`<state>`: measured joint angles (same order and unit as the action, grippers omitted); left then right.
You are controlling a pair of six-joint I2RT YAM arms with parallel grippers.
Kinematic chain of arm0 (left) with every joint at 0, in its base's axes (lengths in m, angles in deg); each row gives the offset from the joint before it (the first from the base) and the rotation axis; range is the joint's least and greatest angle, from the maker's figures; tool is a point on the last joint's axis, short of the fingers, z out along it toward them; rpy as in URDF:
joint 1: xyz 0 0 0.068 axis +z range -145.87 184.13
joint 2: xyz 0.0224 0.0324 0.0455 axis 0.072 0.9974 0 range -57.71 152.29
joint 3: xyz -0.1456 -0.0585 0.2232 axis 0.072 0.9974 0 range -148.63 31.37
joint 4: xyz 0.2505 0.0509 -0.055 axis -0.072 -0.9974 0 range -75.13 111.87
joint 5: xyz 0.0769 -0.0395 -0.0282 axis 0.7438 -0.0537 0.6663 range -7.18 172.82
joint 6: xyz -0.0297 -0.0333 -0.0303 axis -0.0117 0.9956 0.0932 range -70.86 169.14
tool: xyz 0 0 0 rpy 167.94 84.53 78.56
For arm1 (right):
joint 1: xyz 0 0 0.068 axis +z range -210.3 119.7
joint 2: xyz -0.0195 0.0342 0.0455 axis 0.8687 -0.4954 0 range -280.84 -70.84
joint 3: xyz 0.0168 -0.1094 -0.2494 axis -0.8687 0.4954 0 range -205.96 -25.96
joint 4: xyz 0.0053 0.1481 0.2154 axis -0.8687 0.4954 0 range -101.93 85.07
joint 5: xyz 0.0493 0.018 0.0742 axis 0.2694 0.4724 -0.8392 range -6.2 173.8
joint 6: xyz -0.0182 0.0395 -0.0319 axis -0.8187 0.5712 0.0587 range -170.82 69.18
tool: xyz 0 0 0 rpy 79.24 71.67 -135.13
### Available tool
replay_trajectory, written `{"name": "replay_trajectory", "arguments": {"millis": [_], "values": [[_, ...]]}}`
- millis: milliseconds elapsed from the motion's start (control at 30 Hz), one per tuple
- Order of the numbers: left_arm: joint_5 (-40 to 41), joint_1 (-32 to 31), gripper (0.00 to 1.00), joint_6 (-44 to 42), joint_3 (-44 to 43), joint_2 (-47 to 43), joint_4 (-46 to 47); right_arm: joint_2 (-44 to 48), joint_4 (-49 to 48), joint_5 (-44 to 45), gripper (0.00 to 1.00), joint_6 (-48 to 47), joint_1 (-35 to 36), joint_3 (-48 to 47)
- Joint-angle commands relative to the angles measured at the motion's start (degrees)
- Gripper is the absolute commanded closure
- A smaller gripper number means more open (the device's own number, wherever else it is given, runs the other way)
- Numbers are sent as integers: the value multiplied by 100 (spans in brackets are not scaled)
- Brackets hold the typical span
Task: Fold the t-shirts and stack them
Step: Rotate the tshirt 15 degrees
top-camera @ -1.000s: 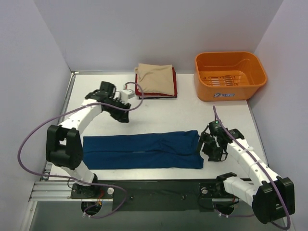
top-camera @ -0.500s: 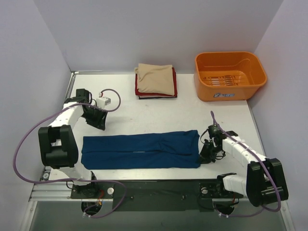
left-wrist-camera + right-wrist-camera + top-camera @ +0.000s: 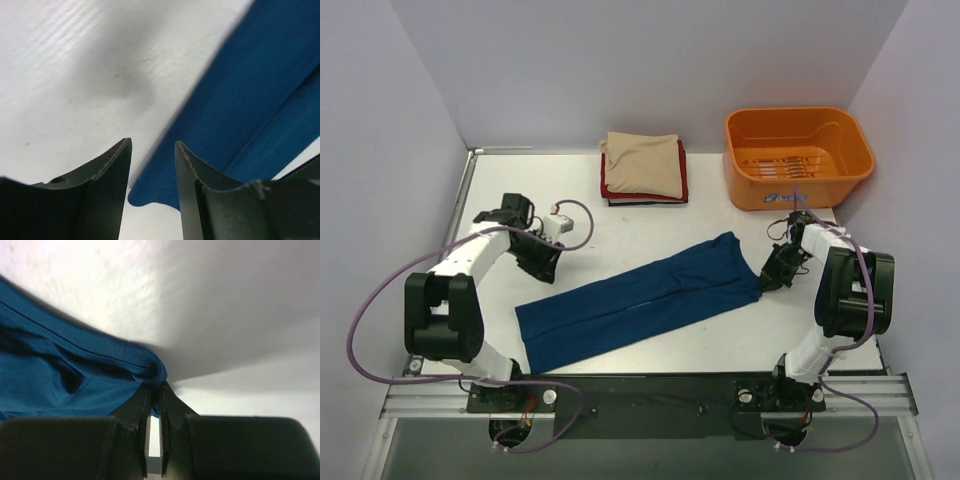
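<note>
Tabletop point(image 3: 650, 225) in white is seen beneath everything, with both arms mounted at its near edge. The dark blue t-shirt point(image 3: 640, 298), folded lengthwise into a long strip, is laid diagonally across the middle, its left end nearer the arm bases and its right end farther back. The orange tub point(image 3: 798, 158) is set at the far right corner, just behind the strip's right end. A stack of folded t-shirts point(image 3: 643, 172) is placed at the far edge near the middle: a beige t-shirt point(image 3: 642, 162) is on top, a red t-shirt point(image 3: 684, 184) is under it, and a dark edge point(image 3: 640, 203) is seen at the bottom. The right gripper point(image 3: 767, 280) is lowered onto the strip's right end, and in its wrist view its jaws are pressed together on the hem of the blue cloth point(image 3: 60, 370). The left gripper point(image 3: 545, 268) is held just beyond the strip's left end; its fingers point(image 3: 107, 170) are parted about halfway with nothing between them, and a corner of the blue cloth point(image 3: 250, 100) is seen below them.
</note>
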<state>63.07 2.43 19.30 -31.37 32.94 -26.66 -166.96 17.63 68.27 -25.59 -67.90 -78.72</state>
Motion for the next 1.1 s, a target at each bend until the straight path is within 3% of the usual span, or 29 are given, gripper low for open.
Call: {"name": "replay_trajectory", "arguments": {"millis": [0, 100, 433, 467, 567, 700, 867, 967, 1033, 1067], "values": [[-21, -830, 50, 14, 288, -442, -60, -337, 296, 472, 100, -379, -339, -323], [-125, -1131, 50, 154, 350, -540, -112, -390, 375, 656, 100, -388, -444, -638], [-109, -1096, 50, 365, 236, -338, -157, -873, 849, 1306, 99, -713, -858, -1668], [-108, -1088, 50, 348, 253, -303, -165, -909, 893, 1350, 93, -704, -849, -1764], [-3, -1053, 50, 357, 341, -232, -192, -734, 1034, 1447, 56, -573, -875, -1783], [-99, -886, 50, 365, 438, -214, -218, 28, 999, 1535, 44, -362, -928, -1572], [-319, -806, 50, 330, 534, -223, -271, 1339, 911, 2027, 41, -106, -841, -1326], [-241, -789, 49, 295, 570, -136, -218, 2341, 815, 2607, 41, -281, 132, -1089], [-310, -675, 49, 243, 544, -48, -218, 2834, 579, 2669, 40, -335, 1274, -800], [-423, -613, 49, 216, 500, -21, -261, 3079, 464, 2678, 41, -370, 2261, -685]]}}
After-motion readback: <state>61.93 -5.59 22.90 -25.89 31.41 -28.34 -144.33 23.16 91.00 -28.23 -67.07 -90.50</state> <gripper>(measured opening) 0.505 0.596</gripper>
